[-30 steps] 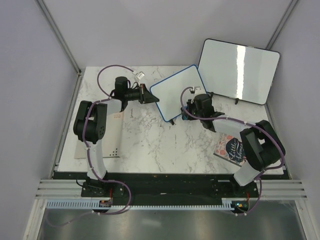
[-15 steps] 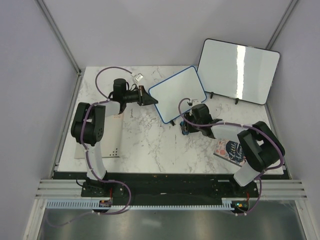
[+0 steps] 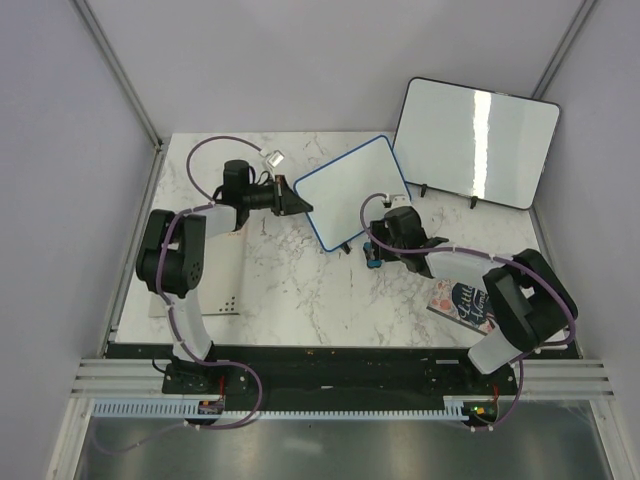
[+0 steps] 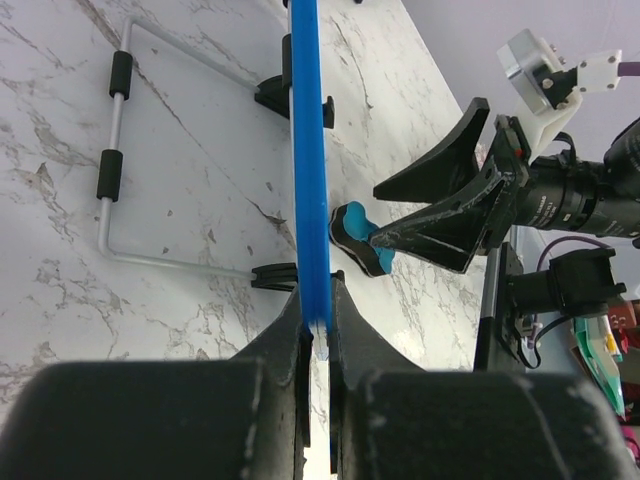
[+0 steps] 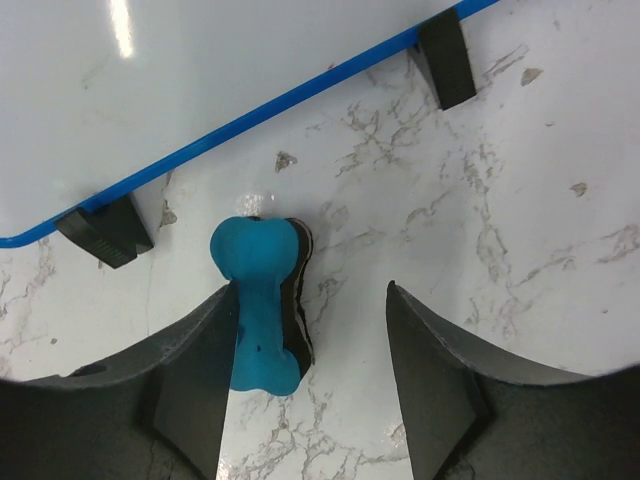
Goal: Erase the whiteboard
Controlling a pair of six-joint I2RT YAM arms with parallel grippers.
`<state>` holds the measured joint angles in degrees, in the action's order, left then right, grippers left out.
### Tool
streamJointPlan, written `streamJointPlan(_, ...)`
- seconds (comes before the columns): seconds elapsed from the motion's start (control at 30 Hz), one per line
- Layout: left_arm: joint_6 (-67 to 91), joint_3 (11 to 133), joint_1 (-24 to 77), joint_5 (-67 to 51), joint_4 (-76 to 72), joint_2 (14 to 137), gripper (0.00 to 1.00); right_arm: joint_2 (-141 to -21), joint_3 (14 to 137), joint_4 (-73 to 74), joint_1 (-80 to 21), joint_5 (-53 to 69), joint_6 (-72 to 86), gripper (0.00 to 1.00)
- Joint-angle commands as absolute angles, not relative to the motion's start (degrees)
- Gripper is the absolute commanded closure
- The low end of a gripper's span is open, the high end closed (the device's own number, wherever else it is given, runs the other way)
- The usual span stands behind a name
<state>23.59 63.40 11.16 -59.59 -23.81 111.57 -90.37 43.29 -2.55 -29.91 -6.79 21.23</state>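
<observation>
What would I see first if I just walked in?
The small blue-framed whiteboard in the middle, blank, with the left gripper pinching its edge. Just in front of it, a blue eraser lies between the fingers of the open right gripper. A bigger black-framed board stands at the back right.

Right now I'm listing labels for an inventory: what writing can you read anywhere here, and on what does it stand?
"Little": on the dark round patch of the booklet; the word beneath it is too blurred to read.
Blue-framed whiteboard: no writing to be seen.
Black-framed whiteboard: blank, only a glare streak.
</observation>
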Motion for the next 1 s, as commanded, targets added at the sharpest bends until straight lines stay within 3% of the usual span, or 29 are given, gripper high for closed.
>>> streamJointPlan(0.0, 18.99, 61.44, 11.6, -61.0, -18.46, 108.9, 0.98, -88.59, 46.75, -2.99, -29.1, -12.57, 19.34, 0.35)
streamJointPlan(0.27, 18.72, 59.42, 10.81, -58.63, -17.75, 106.88, 0.98, -90.97, 51.33, -1.58, -26.72, -8.51, 18.02, 0.34)
streamJointPlan(0.47, 19.07, 58.71, 10.81, -58.01, -17.67, 106.17, 0.97, -91.84, 51.68, -3.6, -21.37, -13.71, 18.98, 0.43)
streamJointPlan(0.57, 18.55, 58.27, 10.72, -57.92, -17.75, 105.38, 0.87, -92.63, 51.94, -6.06, -17.59, -13.27, 20.91, 0.71)
streamJointPlan(0.6, 18.28, 58.01, 10.81, -57.4, -17.75, 105.12, 0.81, -93.59, 52.73, -6.85, -16.88, -13.18, 21.18, 0.94)
streamJointPlan(0.63, 18.19, 57.92, 10.81, -56.87, -17.75, 104.77, 0.78, -94.47, 53.6, -6.68, -16.27, -13.27, 21.36, 1.0)
streamJointPlan(0.97, 17.4, 57.39, 10.72, -56.16, -18.28, 103.89, 0.64, -104.85, 60.56, -6.85, -15.12, -10.82, 22.24, 1.0)
